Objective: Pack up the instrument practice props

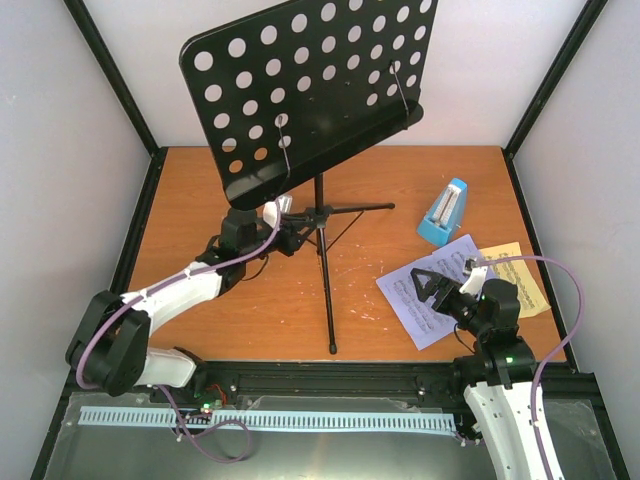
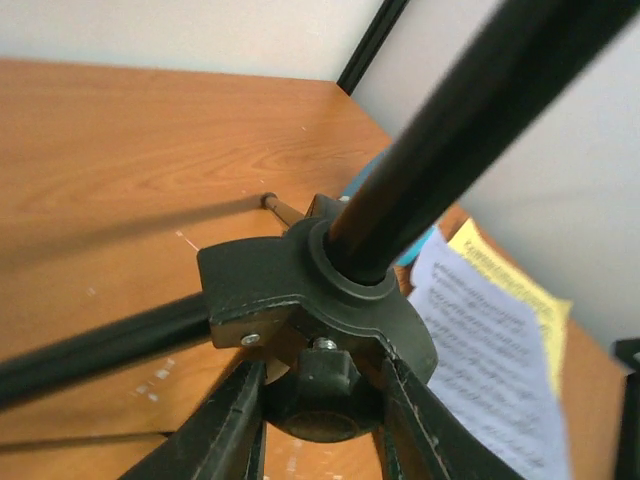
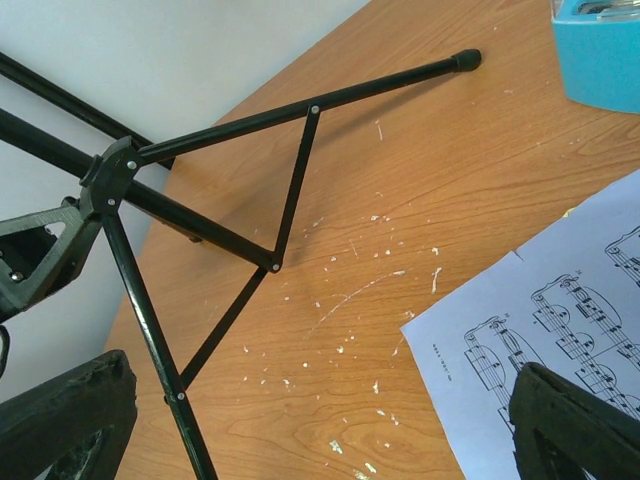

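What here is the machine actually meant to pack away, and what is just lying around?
To pack: black music stand; white music sheet; yellow sheet; blue metronome.
Just there: wooden table; pale slotted strip near the arm bases.

Top view looks down from behind over the whole table [image 1: 180, 230]. Left wrist close on music stand hub [image 2: 330, 290]. Right wrist low, wider. All share sheet-music page [image 3: 560, 320].
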`<state>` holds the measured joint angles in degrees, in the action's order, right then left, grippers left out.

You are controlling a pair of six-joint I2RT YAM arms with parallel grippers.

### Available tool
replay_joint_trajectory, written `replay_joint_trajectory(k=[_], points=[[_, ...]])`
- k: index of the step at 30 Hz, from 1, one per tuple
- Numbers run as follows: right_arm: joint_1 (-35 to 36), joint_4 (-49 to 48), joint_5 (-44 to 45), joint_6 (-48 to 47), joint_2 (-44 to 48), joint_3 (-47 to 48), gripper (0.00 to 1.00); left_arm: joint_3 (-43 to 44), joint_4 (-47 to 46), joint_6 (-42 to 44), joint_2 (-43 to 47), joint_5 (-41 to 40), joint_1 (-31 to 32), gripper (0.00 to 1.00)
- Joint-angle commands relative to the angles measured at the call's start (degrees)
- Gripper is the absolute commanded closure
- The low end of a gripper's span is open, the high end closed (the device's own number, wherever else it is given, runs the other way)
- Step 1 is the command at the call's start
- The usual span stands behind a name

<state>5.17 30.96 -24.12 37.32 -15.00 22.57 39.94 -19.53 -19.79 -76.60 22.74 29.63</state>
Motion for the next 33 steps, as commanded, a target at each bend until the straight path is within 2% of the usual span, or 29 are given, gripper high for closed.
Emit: replay_joint_trajectory(k=[1,5,7,11,13,15,17,19,21,23,26,30,33], points=[[-0.2,-1.1,0.1,-0.1,0.2,-1.2,0.00,0.9,3.0,-19.4,1.9,4.0,0.1,0.94],[-0.2,-1.6,-0.3,0.3,0.2,-1.9,0.00,-0.4,2.2,-29.9,1.9,8.0,-0.6,0.93],[-0.2,-1.5,-0.4,0.3,0.3,-1.9,0.00,-1.3,-0.4,-33.6,1.6,10.9,-0.8,0.89],[-0.2,-0.9,-0.3,0.0,0.5,-1.6,0.00,-1.6,-2.6,-36.5,1.1,14.6,-1.5,0.88],[-0.2,-0.4,-0.2,-0.3,0.7,-1.5,0.00,-1.5,-2.1,-35.7,1.5,14.2,-1.7,0.82],[-0.2,-0.1,0.0,-0.2,1.0,-1.5,0.00,-1.6,-1.5,-34.4,2.7,13.2,-2.1,0.68],[-0.2,0.0,0.1,-0.2,1.4,-1.5,0.00,-2.2,-2.0,-32.6,4.5,13.0,-2.9,0.45],[-0.2,0.3,0.1,-0.3,1.7,-1.2,0.00,-2.2,-0.4,-29.9,7.4,11.5,-4.1,0.28],[-0.2,0.6,0.3,-0.7,1.6,-0.7,0.00,-2.2,3.0,-26.0,11.2,6.9,-4.8,0.16],[-0.2,1.1,0.4,-1.2,1.5,-0.2,0.00,-2.3,5.9,-20.7,14.9,1.7,-5.0,0.09],[-0.2,1.0,0.4,-1.6,1.3,-0.1,0.00,-2.6,6.6,-11.5,17.5,-0.2,-5.0,0.05],[-0.3,1.1,-0.1,-1.9,0.8,0.6,0.00,-1.8,5.6,0.8,15.5,5.3,-4.5,0.11],[-0.2,1.6,0.2,-2.2,0.8,1.5,0.00,-1.4,5.5,8.4,13.8,5.4,-2.1,0.13]])
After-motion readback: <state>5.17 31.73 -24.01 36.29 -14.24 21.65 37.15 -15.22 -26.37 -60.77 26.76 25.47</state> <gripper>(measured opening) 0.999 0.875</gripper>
